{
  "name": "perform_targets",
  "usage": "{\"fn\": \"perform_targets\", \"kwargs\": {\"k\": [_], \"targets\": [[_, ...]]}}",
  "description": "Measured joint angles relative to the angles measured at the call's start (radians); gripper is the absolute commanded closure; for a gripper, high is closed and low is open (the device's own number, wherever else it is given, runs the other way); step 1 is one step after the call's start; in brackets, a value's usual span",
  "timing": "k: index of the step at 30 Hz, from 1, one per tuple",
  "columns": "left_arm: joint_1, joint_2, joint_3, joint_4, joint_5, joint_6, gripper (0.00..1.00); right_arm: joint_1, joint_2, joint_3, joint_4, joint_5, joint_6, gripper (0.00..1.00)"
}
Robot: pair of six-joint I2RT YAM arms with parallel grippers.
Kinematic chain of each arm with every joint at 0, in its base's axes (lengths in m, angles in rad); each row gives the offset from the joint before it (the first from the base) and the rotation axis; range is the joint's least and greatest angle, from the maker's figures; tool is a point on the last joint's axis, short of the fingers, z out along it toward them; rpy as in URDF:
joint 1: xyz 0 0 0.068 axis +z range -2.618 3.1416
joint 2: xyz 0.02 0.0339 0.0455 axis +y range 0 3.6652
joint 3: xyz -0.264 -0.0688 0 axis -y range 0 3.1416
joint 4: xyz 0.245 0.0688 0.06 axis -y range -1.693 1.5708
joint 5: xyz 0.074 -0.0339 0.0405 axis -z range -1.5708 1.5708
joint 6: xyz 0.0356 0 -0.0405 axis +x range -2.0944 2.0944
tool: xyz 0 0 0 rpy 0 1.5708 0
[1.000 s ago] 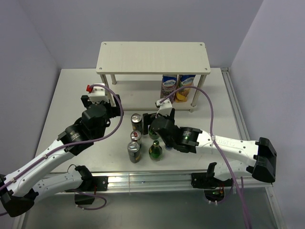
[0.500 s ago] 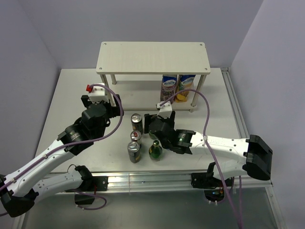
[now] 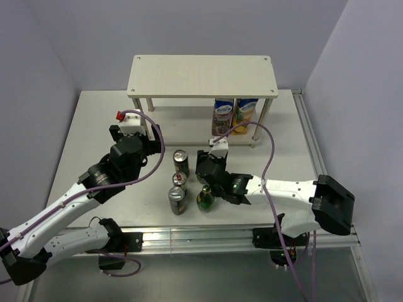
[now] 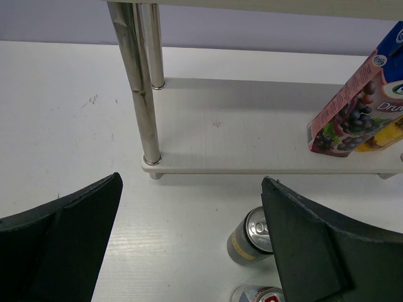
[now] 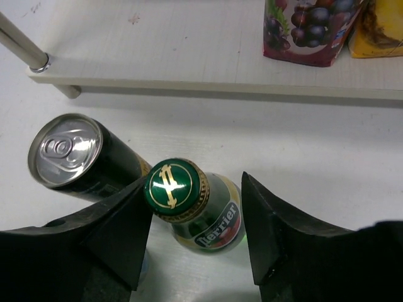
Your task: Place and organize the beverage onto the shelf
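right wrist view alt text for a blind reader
The right gripper has its jaws either side of a standing green bottle with a green-and-gold cap. A dark can stands beside it; juice cartons sit on the shelf behind.

The table [image 3: 94, 126] carries the shelf [image 3: 201, 74], two cartons [image 3: 222, 115] on its lower board, with cans [image 3: 181, 162] and bottles [image 3: 205, 198] standing in front.

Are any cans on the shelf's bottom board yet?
No, the bottom board holds only two juice cartons; the cans stand on the table before it.
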Motion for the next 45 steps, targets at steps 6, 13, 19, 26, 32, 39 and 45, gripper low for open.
{"fn": "perform_targets", "kwargs": {"k": [6, 13, 19, 26, 32, 39, 45], "targets": [[0.002, 0.001, 0.000, 0.000, 0.000, 0.000, 0.01, -0.008, 0.041, 0.000, 0.058, 0.005, -0.016, 0.47], [0.008, 0.001, 0.000, 0.000, 0.000, 0.000, 0.01, -0.015, 0.053, 0.000, 0.088, 0.008, -0.054, 0.86], [0.010, 0.001, 0.000, 0.000, 0.000, 0.000, 0.01, -0.015, 0.053, 0.024, 0.039, 0.003, -0.057, 1.00], [0.011, 0.001, 0.000, 0.000, 0.000, 0.000, 0.01, -0.015, 0.021, 0.061, -0.095, -0.003, -0.066, 1.00], [0.016, 0.001, 0.000, 0.000, 0.000, 0.000, 0.01, -0.015, -0.019, 0.187, -0.274, -0.005, -0.117, 1.00], [0.024, 0.001, 0.000, -0.001, -0.001, 0.000, 0.01, -0.015, -0.087, 0.426, -0.409, 0.011, -0.185, 1.00], [0.030, 0.001, 0.000, -0.001, -0.008, 0.000, 0.01, -0.038, -0.072, 0.753, -0.546, 0.048, -0.277, 1.00]]}}
